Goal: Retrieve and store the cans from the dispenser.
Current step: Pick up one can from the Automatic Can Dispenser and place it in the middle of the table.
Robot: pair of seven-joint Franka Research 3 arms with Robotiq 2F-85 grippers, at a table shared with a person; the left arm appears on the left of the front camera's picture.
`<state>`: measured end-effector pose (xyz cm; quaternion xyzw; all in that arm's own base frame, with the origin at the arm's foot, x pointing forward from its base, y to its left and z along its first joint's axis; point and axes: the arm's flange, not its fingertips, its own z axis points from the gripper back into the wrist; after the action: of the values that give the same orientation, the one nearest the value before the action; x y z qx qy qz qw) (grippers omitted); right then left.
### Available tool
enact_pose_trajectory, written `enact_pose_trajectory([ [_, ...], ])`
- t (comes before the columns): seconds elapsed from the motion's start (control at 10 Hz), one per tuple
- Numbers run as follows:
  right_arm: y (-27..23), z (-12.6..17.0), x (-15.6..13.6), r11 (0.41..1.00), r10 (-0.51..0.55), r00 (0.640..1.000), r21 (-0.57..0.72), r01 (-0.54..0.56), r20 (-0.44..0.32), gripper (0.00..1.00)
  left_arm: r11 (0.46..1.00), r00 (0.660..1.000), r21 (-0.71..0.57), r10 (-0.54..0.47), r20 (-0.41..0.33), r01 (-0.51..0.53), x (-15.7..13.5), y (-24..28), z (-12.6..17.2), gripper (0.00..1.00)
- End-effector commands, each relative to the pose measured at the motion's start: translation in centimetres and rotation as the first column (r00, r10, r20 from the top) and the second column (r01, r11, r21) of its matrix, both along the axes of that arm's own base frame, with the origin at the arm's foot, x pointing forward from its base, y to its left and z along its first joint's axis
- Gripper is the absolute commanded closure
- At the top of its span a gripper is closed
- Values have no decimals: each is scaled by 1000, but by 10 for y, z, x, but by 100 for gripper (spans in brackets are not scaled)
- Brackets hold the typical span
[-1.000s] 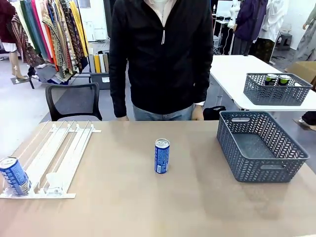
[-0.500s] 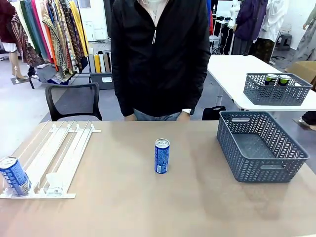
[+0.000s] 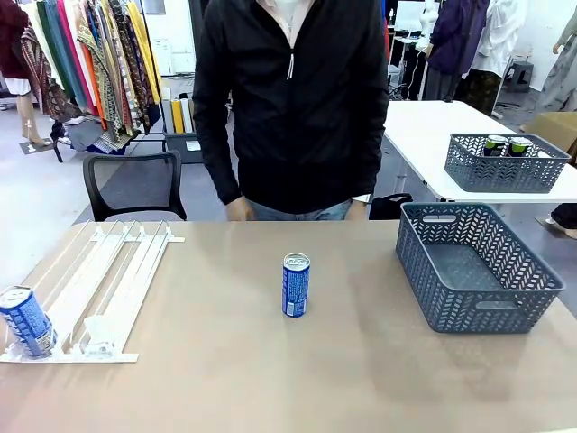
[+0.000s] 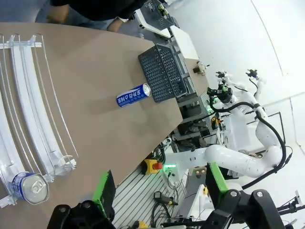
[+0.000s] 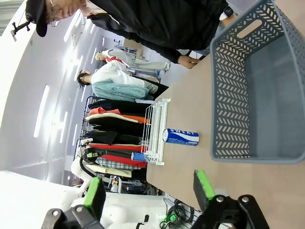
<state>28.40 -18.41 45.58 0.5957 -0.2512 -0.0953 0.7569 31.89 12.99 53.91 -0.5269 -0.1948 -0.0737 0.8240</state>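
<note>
The left hand (image 4: pixel 159 191) hangs above the surface (image 3: pixel 225 379) with its two fingers spread wide and nothing between them. Close beside one of its fingers, a blue can (image 4: pixel 29 188) lies at the stop end of the dispenser (image 4: pixel 28 95), in an outer lane. Farther ahead of this hand a second blue can (image 4: pixel 133 95) stands upright on the bare surface, and beyond it is the grey basket (image 4: pixel 161 71). The right hand (image 5: pixel 148 193) is also wide open and holds nothing. The grey basket lies just ahead of it, the second blue can farther off, and the dispenser behind that can.
</note>
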Motion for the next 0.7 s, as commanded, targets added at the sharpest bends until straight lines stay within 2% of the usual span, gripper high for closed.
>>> enact_pose_trajectory([
  [0.0,0,4,3,1000,-6,1000,19,6,25,0,1000,1000,-18,-1,-8,1,0,1,3,0],
  [0.4,0,4,3,1000,-6,1000,19,6,25,0,1000,1000,-1,0,-1,0,0,0,0,0],
  [0.5,0,4,3,1000,-6,1000,19,6,25,0,998,1000,64,-15,15,14,-4,-11,0,0],
  [0.6,0,4,3,1000,-6,1000,19,6,25,0,983,999,183,-22,42,14,-17,-25,-5,0],
])
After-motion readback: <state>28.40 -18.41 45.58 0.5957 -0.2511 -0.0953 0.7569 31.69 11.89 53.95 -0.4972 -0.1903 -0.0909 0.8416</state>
